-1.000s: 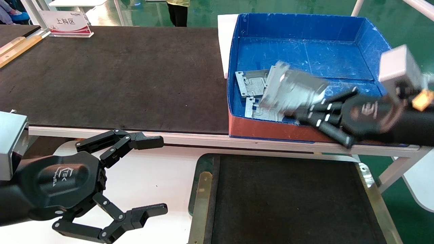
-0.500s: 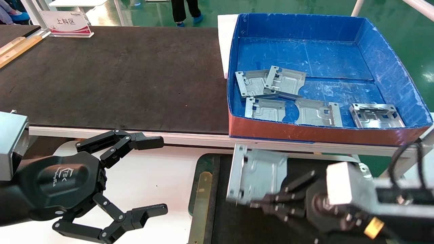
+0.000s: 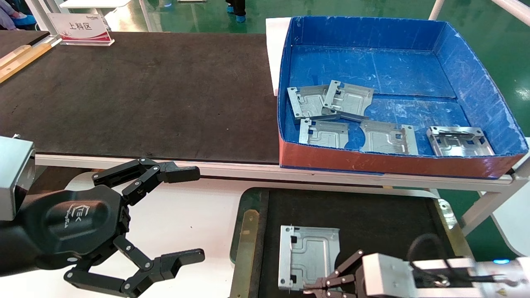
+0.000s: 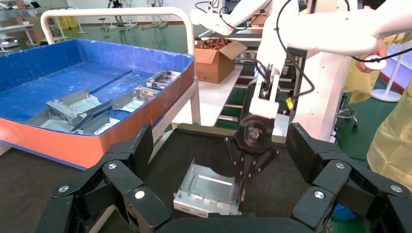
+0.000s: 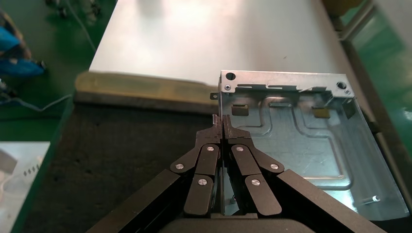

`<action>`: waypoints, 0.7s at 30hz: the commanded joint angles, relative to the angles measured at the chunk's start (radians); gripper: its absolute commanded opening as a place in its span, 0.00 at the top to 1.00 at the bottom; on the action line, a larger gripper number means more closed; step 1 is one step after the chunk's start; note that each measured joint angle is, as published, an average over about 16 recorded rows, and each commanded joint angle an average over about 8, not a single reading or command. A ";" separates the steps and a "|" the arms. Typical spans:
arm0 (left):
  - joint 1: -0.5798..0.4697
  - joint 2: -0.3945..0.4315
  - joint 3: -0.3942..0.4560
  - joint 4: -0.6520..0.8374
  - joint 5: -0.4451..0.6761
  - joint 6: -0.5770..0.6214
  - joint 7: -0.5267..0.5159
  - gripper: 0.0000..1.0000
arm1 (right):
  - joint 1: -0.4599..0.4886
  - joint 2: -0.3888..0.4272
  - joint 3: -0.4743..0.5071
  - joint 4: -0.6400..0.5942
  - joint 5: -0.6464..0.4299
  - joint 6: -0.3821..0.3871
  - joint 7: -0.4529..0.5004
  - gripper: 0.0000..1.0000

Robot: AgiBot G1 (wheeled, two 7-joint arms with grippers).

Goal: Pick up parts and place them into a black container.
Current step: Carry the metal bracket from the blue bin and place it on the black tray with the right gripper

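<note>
Currently the right hand (image 3: 321,285) is clamped on one edge of a part (image 3: 307,255), its fingers (image 5: 222,127) pressed together on the thin raised flange. That part lies low over the black felt of the container (image 3: 248,231), directly ahead of the hand; whether it rests fully on the felt cannot be told. The left hand (image 3: 182,215) sits parked, jaws wide apart and empty, off to the far side of the container from the right hand.

Handling, as a judgement: each part is stamped sheet metal, so stiff, light and smooth. It should not flex in a pinch grip, but it can slip or pivot if held at one point only. Take hold at a straight bent edge or flange, where the fingers can close across the thickness. Avoid the cutouts and small tabs, which could snag.

Count: one part at the container, five parts (image 3: 323,134) in the blue box (image 3: 472,89) well beyond the right hand, two of them overlapping. One container, one box.
</note>
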 commanded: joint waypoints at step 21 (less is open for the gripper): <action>0.000 0.000 0.000 0.000 0.000 0.000 0.000 0.00 | 0.191 -0.265 -0.102 -0.497 -0.196 -0.002 -0.299 1.00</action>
